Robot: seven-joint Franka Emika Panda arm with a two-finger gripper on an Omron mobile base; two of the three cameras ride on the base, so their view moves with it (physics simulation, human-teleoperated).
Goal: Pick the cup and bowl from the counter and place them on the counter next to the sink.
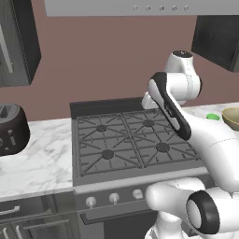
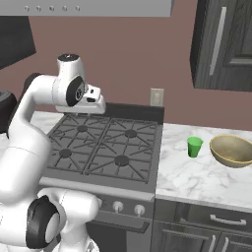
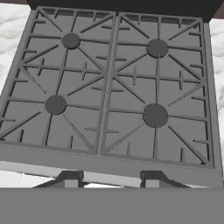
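A small green cup (image 2: 195,146) stands on the white marble counter (image 2: 197,178) to the right of the stove. Just right of it sits the wide tan bowl (image 2: 231,150). Both also show at the far right of the left base view, the cup (image 1: 212,116) and the bowl (image 1: 232,117) partly behind my arm. My gripper (image 3: 110,180) hangs over the back of the stove, well to the left of the cup and the bowl, pointing down. Its fingertips (image 3: 70,180) stand apart with nothing between them. The sink is out of view.
A grey four-burner stove (image 2: 106,147) with cast grates lies under the hand, knobs along its front. A dark toaster (image 1: 11,128) stands on the counter to the left. Dark wall cabinets (image 2: 224,44) hang above the right counter, a range hood (image 1: 140,7) over the stove.
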